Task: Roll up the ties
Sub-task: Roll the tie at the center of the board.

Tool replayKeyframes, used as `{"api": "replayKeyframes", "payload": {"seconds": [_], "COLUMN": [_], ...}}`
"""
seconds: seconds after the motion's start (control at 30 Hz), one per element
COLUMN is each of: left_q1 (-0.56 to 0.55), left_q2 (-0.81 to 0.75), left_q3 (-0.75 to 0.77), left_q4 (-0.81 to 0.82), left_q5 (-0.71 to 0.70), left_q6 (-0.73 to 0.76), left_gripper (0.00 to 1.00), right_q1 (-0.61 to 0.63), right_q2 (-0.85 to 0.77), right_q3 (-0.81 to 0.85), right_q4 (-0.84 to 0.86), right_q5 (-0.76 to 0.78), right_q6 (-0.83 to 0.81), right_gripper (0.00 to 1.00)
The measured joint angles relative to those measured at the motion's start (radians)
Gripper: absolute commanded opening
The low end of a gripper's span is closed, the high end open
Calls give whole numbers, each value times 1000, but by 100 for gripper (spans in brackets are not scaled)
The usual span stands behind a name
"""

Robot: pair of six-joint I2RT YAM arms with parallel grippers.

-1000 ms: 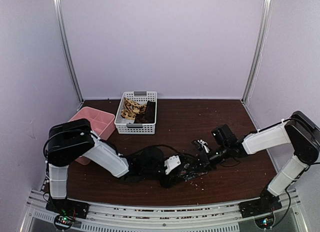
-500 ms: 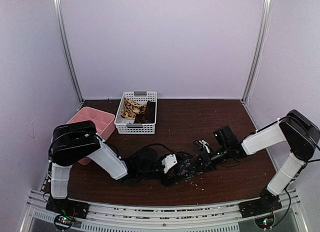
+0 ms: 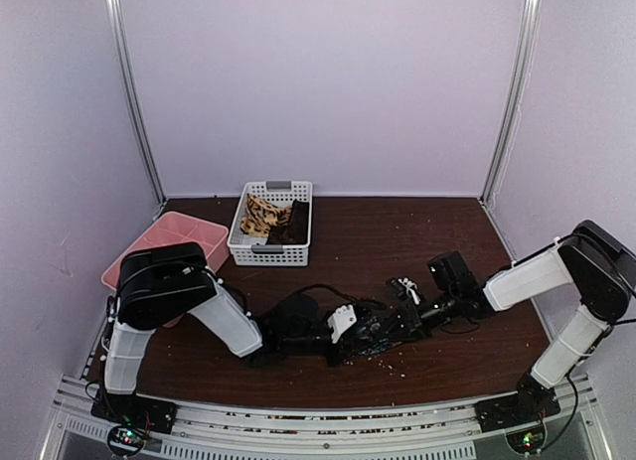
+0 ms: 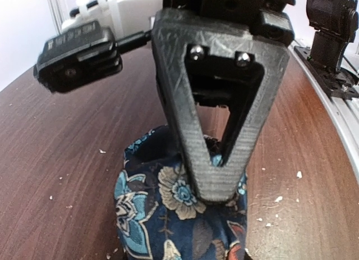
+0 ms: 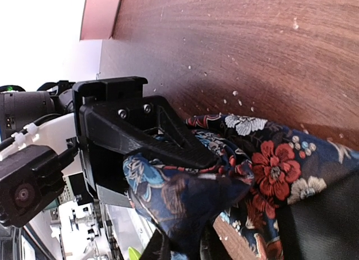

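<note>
The dark floral tie point(image 3: 384, 338) lies bunched low on the table between both grippers. In the left wrist view the tie point(image 4: 162, 215) is a rolled bundle under my right gripper, whose jaws are on its top fold. My left gripper point(image 3: 368, 331) reaches in from the left. My right gripper point(image 3: 415, 316) reaches in from the right. In the right wrist view the tie point(image 5: 275, 164) wraps around the left finger point(image 5: 168, 142), and my right gripper point(image 5: 188, 246) pinches a hanging fold. The tan tie point(image 3: 260, 217) and the dark brown tie point(image 3: 295, 225) lie in the basket.
The white perforated basket point(image 3: 268, 251) stands at the back centre-left, and the pink tray point(image 3: 199, 236) is to its left. Small crumbs dot the dark wood table point(image 3: 447, 241). The metal rail point(image 4: 336, 97) runs along the near edge.
The left arm has swung its upper link to the right. The left gripper and the floral tie have shifted slightly right, still close together.
</note>
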Motion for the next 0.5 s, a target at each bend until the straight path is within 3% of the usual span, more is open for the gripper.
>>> {"api": "replayKeyframes", "payload": {"seconds": [0.3,0.5], "left_q1": [34,40], "left_q2": [-36,-37], "left_q3": [-93,-104], "left_q4": [52,64], "left_q5": [136,172], "left_q6": [-8,-15], "left_gripper": [19,18], "right_q1": [3,3], "right_q2": [-83,-21], "right_q3": [1,5], "right_q4": [-2,-11], "right_q5": [114,145], "right_q6": [39,45], "right_gripper": [24,14]}}
